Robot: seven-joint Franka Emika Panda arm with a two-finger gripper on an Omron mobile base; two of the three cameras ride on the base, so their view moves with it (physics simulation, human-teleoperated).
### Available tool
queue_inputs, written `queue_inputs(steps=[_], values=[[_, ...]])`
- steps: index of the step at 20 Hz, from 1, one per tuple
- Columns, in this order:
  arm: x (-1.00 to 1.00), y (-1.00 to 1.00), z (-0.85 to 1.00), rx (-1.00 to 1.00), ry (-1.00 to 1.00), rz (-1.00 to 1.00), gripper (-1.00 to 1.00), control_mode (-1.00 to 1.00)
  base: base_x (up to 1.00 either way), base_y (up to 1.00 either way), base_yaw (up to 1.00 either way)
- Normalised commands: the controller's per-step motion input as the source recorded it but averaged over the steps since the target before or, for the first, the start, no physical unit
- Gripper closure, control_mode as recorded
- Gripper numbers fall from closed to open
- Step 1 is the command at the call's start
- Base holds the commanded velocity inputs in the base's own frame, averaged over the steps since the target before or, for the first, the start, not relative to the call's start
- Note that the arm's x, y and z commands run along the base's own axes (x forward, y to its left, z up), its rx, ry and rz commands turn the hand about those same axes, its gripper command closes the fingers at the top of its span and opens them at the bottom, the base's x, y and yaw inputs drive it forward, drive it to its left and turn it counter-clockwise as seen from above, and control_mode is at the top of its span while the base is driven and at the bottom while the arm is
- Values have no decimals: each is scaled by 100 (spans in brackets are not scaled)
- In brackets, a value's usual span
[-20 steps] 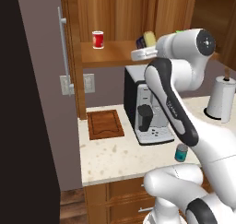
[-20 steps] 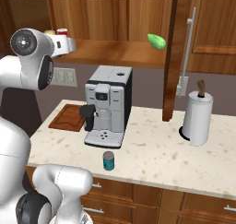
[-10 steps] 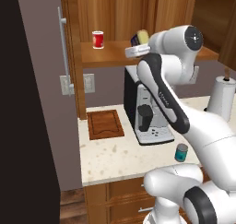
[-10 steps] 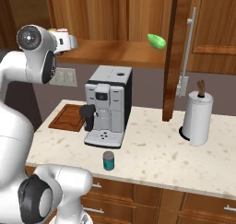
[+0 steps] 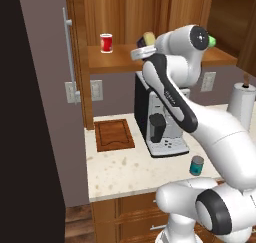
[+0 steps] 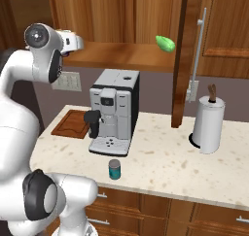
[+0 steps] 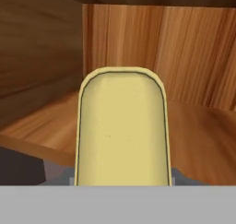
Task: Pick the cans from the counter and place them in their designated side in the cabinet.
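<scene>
Dark blue can [image 5: 148, 38], yellow-topped, rigid, light and likely slick, rides pinched by its sides between the jaws of the gripper [image 5: 143, 49] above the cabinet shelf [image 5: 117, 62], while the teal can [image 6: 115, 169] waits on the counter [image 6: 160, 160].
</scene>
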Motion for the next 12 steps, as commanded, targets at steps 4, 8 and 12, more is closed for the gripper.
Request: queue_inputs(steps=[4, 8, 12], values=[[30, 1, -7, 0, 1, 0, 100, -100, 0, 0, 0], [34, 1, -10, 0, 0, 0, 100, -100, 0, 0, 0], [37, 6, -7, 0, 1, 0, 100, -100, 0, 0, 0]])
